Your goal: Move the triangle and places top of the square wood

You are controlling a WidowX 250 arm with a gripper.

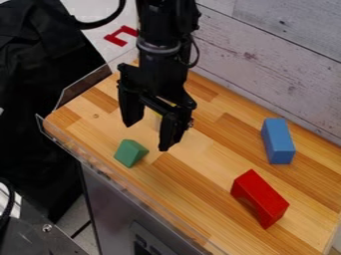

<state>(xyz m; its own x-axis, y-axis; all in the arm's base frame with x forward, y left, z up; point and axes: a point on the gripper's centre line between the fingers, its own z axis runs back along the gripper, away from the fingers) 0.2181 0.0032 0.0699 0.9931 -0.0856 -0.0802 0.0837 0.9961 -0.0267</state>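
The gripper [148, 135] is held over the wooden tabletop [190, 174], its fingers spread apart; whether the pale, mostly hidden thing [159, 122] behind them is touched cannot be told. Near them, the green triangle [131, 153] is seen on the wood. Farther right, red [259, 198] and blue blocks [277, 141] are backed by a plank wall [266, 55].
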